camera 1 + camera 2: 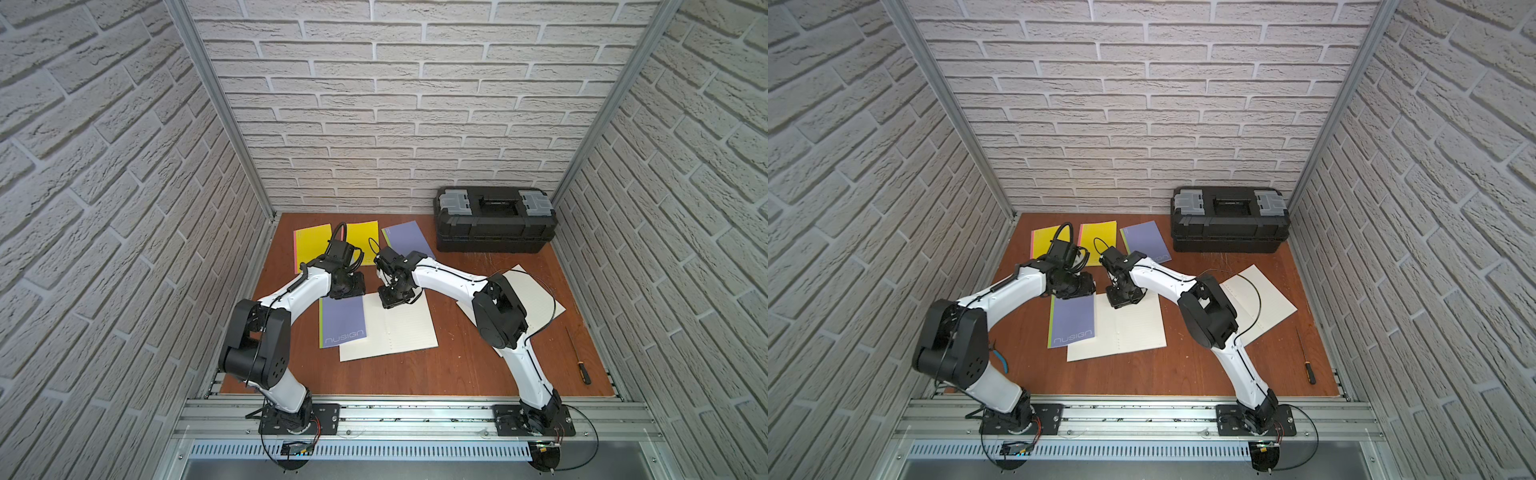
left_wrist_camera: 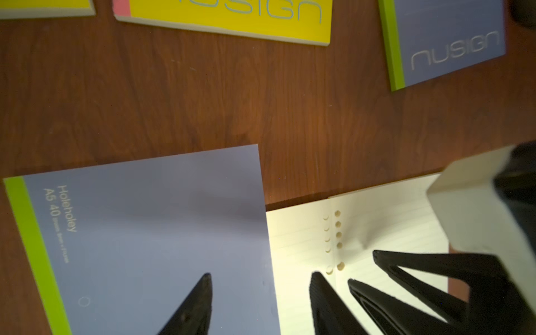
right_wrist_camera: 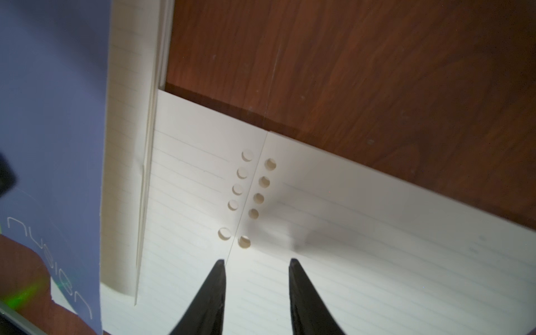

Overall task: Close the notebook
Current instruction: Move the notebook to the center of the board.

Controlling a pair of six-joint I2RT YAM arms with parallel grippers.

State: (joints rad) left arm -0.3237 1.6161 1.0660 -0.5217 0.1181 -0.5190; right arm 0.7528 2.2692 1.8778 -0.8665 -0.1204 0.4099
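Pale brick-pattern walls (image 1: 374, 124) box in a reddish wood-grain table (image 1: 457, 365). The notebook (image 1: 399, 328) lies open mid-table: flat cream lined pages, round holes (image 3: 258, 198) along the fold, and a smooth purple cover (image 1: 343, 320) with a green strip over the left-arm half. The left gripper (image 2: 261, 277) is about half open and empty, one finger above the cover, one above the page. The right gripper (image 3: 256, 261) is slightly parted just over the fold, gripping nothing.

You have: white brick-pattern walls (image 1: 415, 104) on three sides, aluminium corner posts (image 1: 218, 108), reddish wood-grain desk (image 1: 415, 370), even light.
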